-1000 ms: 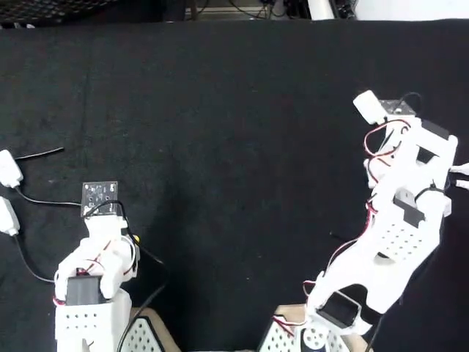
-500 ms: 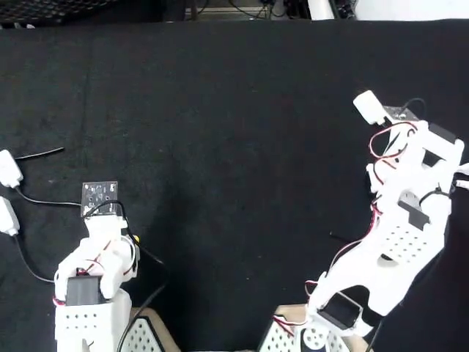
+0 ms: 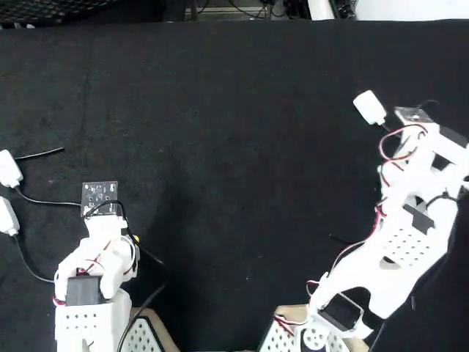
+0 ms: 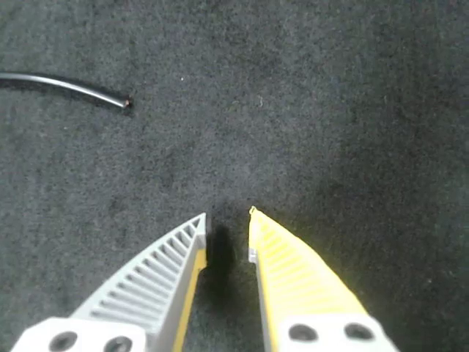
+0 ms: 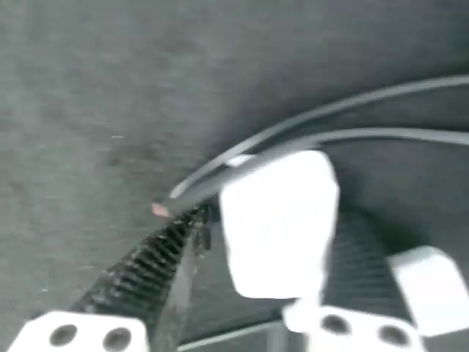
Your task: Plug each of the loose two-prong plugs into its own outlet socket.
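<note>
Black cloth (image 3: 220, 110) all over the table. Left gripper (image 4: 227, 220) hangs near-left just over it, jaws a little apart and nothing in them, with a loose cable end (image 4: 121, 101) beyond. White plug (image 3: 368, 108) lies far right, right at the right gripper (image 5: 267, 220); can't tell if it's gripped. Two more white corded pieces (image 3: 9, 170) sit at the left edge.

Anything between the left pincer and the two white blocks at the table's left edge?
Nothing solid. From above, only a thin black cable lies on the cloth between the left pincer and the upper block and lower block.
</note>
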You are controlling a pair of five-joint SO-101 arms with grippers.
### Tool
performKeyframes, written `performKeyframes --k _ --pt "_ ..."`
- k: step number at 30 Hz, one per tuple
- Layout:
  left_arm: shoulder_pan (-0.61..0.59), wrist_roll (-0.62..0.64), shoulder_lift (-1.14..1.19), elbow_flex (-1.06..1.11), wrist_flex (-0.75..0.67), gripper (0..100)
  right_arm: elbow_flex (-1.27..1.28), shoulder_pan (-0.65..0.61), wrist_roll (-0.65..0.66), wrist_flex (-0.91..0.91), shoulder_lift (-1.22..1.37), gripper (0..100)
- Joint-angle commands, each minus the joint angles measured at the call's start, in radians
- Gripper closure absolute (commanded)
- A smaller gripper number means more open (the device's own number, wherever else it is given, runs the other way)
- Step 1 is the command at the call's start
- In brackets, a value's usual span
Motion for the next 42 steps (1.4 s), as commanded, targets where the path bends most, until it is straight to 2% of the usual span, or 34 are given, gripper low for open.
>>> performKeyframes --k 1,8,12,16,20,25,34,42 --pt "0.007 0.006 -0.006 0.012 0.008 89 0.010 0.005 -0.009 0.012 0.035 98.8" --pt "0.007 0.006 -0.006 0.012 0.008 89 0.007 0.005 0.009 0.058 0.033 98.5" --pt "0.005 0.006 -0.006 0.012 0.008 89 -0.071 -0.028 0.103 0.235 0.033 98.6" --pt "0.005 0.006 -0.006 0.012 0.008 89 -0.240 -0.046 0.115 0.411 0.033 98.6" --pt "0.005 0.006 -0.006 0.012 0.008 89 -0.369 -0.046 0.114 0.417 -0.019 98.6" --pt "0.005 0.006 -0.006 0.012 0.008 89 -0.390 -0.086 0.120 0.417 -0.136 98.6" --pt "0.005 0.006 -0.006 0.012 0.008 89 -0.351 -0.327 0.118 0.417 -0.255 98.6" --pt "0.005 0.006 -0.006 0.012 0.008 89 -0.101 -0.724 0.118 0.417 -0.315 98.6"
